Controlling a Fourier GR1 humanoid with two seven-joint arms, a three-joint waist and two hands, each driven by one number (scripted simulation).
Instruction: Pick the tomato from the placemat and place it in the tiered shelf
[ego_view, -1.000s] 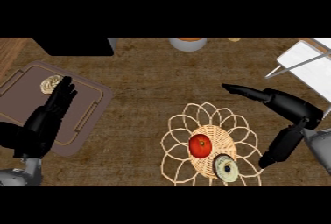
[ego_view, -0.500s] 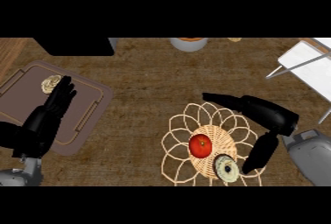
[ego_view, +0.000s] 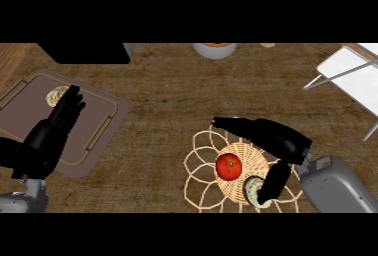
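Tomato (ego_view: 229, 166) is what we see first: red and nearly round, it lies on the woven centre of the placemat (ego_view: 198, 170), a straw-coloured mat with a looped wire-like border. We can make out only a slight stretch in its shape, running up and down the head view, with a small dark mark near its upper part that may be the stem end; beyond that we cannot tell which way it points.

Our right hand (ego_view: 277, 140) hangs over the mat's upper right part. Its fingers (ego_view: 229, 122) are straight and reach toward the view's left above the tomato, while the thumb (ego_view: 272, 184) drops down along the tomato's right side. The hand is spread wide, with the tomato in the gap between fingers and thumb; we see no contact. Under the thumb's tip lies a pale round thing (ego_view: 255, 191) with a dark middle, just beside the tomato at its lower right.

Our left hand (ego_view: 50, 137) rests at the view's left, fingers straight and pointing up, over a brown tray (ego_view: 100, 131). A small tan item (ego_view: 56, 95) lies on the tray by the fingertips.

The tiered shelf (ego_view: 347, 67), white with grey legs, stands at the upper right, well apart from the tomato.
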